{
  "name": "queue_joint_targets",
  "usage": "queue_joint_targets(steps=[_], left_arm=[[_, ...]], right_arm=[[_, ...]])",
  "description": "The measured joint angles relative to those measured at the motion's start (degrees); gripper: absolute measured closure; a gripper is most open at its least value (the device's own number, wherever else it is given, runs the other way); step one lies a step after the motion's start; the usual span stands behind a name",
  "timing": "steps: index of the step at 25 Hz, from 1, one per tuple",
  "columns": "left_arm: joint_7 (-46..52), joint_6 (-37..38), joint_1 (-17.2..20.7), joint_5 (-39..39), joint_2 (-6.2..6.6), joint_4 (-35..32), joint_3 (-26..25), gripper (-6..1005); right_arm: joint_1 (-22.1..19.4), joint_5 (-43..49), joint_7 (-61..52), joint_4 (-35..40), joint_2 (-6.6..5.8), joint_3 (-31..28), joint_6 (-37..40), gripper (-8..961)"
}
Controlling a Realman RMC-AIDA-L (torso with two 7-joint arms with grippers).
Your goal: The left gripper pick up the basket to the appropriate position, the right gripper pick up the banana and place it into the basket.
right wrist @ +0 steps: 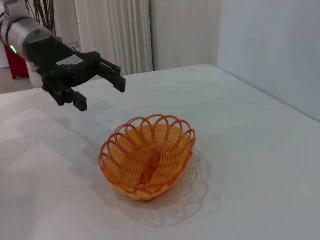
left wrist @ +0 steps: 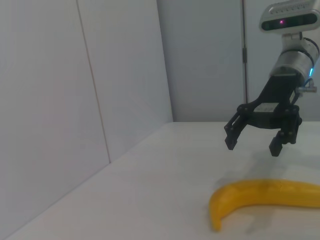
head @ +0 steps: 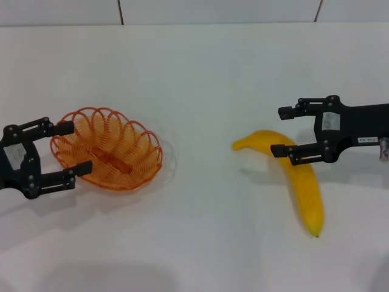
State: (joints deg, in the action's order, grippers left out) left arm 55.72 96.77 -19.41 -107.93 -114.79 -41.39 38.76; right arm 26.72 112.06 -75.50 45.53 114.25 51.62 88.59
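Beside the basket (head: 109, 149), left hand (head: 78, 148) gapes; right hand (head: 278, 130) gapes above banana (head: 301, 179).

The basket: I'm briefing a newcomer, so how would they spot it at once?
On the white table, look to the robot's left, by the open left pincer. The basket is a shallow oval of orange wire loops with a scalloped rim; the banana opposite is solid yellow.

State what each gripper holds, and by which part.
Nothing is held: the left gripper hangs open above the basket, the right gripper open above the banana.
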Motion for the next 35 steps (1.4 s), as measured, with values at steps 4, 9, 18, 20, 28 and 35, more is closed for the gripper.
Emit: queue_joint_targets(steps=[4,9,18,20,28,35], left_arm=[[0.00,0.00,0.05,0.00,-0.38,0.00,0.13,204],[-0.08,0.00,0.33,0.00,-0.67,-0.03,0.11,207],[8.71,-1.39,-1.11,-0.35,0.10,-0.61,-4.53,212],[13.88,-2.49,-1.87,-1.65,0.55,-1.91,-6.79,214],[36.38,-11.66,-4.62,-7.18,1.33,-10.45,-8.86,219],[43.02,-12.00,-11.35,-18.12,3.65,-10.23,-8.28,223]], right_arm=[[0.00,0.00,0.00,0.00,0.00,-0.04,0.00,130],[0.00,0.00,0.00,0.00,0.06,-0.07,0.00,130],[0.00,-0.01,0.00,-0.01,0.09,-0.13,0.00,131],[0.00,-0.01,0.00,-0.06,0.09,-0.12,0.00,131],[0.00,0.00,-0.04,-0.20,0.09,-0.12,-0.17,131],[0.25,0.00,-0.02,-0.59,0.06,-0.06,-0.18,131]])
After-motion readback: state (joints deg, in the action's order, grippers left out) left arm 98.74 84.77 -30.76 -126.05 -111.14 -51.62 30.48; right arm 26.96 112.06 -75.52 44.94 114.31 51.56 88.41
